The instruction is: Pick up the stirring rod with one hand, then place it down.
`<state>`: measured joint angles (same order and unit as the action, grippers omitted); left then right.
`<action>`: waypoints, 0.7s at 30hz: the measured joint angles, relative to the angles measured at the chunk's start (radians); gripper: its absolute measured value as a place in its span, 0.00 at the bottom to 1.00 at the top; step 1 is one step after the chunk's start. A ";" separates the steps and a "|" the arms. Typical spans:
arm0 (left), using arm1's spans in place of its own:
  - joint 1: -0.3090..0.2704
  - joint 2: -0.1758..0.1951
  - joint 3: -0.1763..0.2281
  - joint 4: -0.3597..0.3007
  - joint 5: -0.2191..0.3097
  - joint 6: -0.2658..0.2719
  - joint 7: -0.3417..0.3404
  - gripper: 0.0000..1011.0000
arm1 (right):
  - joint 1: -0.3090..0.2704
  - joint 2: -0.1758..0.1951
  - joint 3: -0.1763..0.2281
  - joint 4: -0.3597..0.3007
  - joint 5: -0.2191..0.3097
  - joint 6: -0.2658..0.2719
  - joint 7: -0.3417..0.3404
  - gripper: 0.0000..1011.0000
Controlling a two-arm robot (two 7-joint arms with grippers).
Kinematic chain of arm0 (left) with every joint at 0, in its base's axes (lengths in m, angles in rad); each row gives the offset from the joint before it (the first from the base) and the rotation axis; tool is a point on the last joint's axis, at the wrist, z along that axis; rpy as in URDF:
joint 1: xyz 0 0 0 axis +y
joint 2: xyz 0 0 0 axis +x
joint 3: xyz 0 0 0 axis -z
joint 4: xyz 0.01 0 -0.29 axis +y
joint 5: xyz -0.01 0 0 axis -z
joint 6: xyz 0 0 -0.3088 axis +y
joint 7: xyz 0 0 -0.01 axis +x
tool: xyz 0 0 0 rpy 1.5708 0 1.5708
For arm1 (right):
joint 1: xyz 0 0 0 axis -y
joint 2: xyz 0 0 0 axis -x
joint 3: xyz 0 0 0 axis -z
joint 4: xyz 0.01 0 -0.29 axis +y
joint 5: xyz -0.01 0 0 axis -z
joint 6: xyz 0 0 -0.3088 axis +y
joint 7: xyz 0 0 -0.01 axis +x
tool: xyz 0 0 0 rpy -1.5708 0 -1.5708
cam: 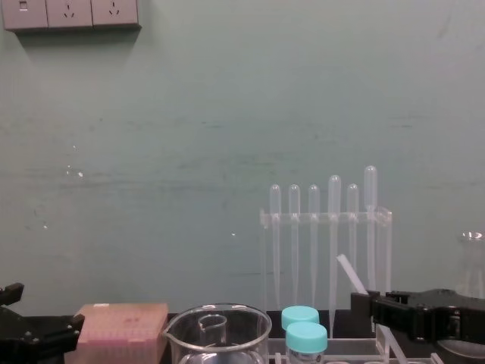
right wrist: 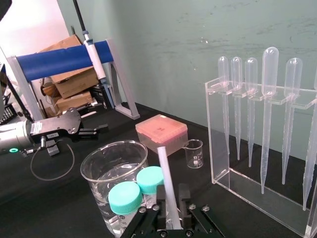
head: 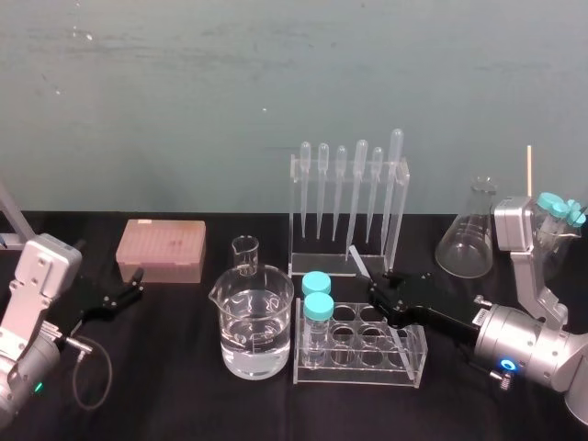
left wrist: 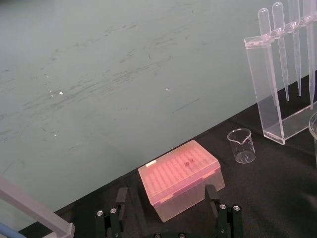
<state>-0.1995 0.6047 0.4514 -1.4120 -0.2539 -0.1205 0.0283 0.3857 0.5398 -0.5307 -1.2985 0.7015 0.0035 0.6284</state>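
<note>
Clearly the right gripper (head: 378, 292) has its fingers closed on the stirring rod (head: 357, 261), pinching it near its upper end, so most of its length runs down below the fingertips. From the right wrist the rod (right wrist: 165, 183) rises straight out from between the closed fingers; from the chest it (cam: 352, 274) leans at a tilt in front of the pipette rack (head: 349, 207). The gripper hangs over the back edge of the tube rack (head: 367, 344), which has two teal-capped tubes (head: 317, 294) at its left end. Just left of those stands a big beaker (head: 255, 322) part full of clear liquid, with a small beaker (head: 245, 255) behind it and a pink box (head: 161, 250) farther left. A flask (head: 470, 234) stands behind the right arm.

The rod looks very light and stiff, smooth enough to slip, and thin enough to snap if knocked against the glassware. Held so near one end, it may swing or pivot in the fingers; a grip nearer the middle would likely be steadier. Being round, it will probably roll once set on the table (head: 184, 386), so it wants laying down low and flat on a bare patch.

The left gripper (head: 124, 294) is parked at the left of the table, fingers spread and holding nothing
</note>
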 joint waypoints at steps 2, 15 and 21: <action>0.000 0.000 0.000 0.000 0.000 0.000 0.000 0.99 | 0.000 0.000 0.000 0.000 0.000 0.000 0.000 0.13; 0.000 0.000 0.000 0.000 0.000 0.000 0.000 0.99 | -0.015 0.001 0.018 -0.023 -0.038 -0.054 -0.028 0.07; 0.000 0.000 0.000 0.000 0.000 0.000 0.000 0.99 | -0.058 -0.010 0.073 -0.077 -0.148 -0.264 -0.128 0.07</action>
<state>-0.1995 0.6047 0.4514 -1.4120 -0.2539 -0.1205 0.0283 0.3273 0.5293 -0.4581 -1.3759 0.5535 -0.2606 0.5007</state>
